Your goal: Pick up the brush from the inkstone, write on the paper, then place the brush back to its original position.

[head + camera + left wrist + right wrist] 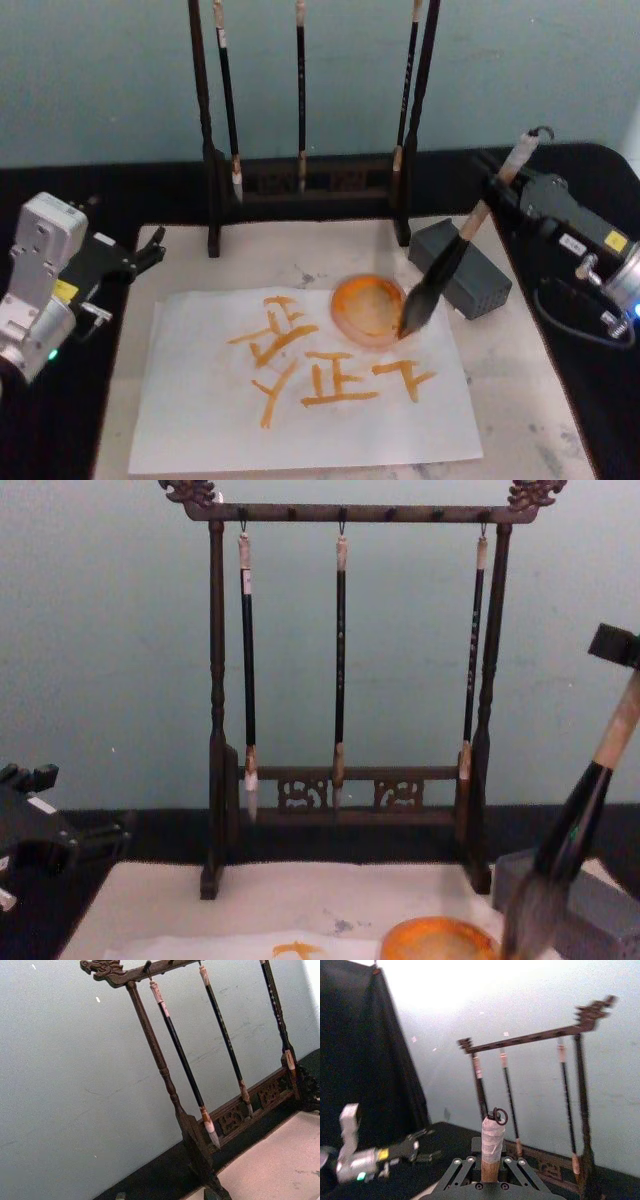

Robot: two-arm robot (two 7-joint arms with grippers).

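My right gripper point(497, 193) is shut on the pale upper handle of the brush point(450, 260), which slants down and to the left. The brush's bushy tip point(411, 322) is in the air by the right rim of an orange dish of ink point(366, 308). In the chest view the brush point(577, 830) hangs at the right, its tip beside the dish point(438, 942). The taped handle end point(492, 1140) rises between the fingers in the right wrist view. The dark grey inkstone block point(462, 268) lies just behind the brush. The white paper point(300, 385) carries several orange characters. My left gripper point(148, 252) sits open at the table's left edge.
A dark wooden rack point(300, 195) with three thin hanging brushes stands at the back of the cream mat point(520, 400); it also appears in the chest view point(340, 800) and the left wrist view point(165, 1075). Black cloth covers the table on both sides.
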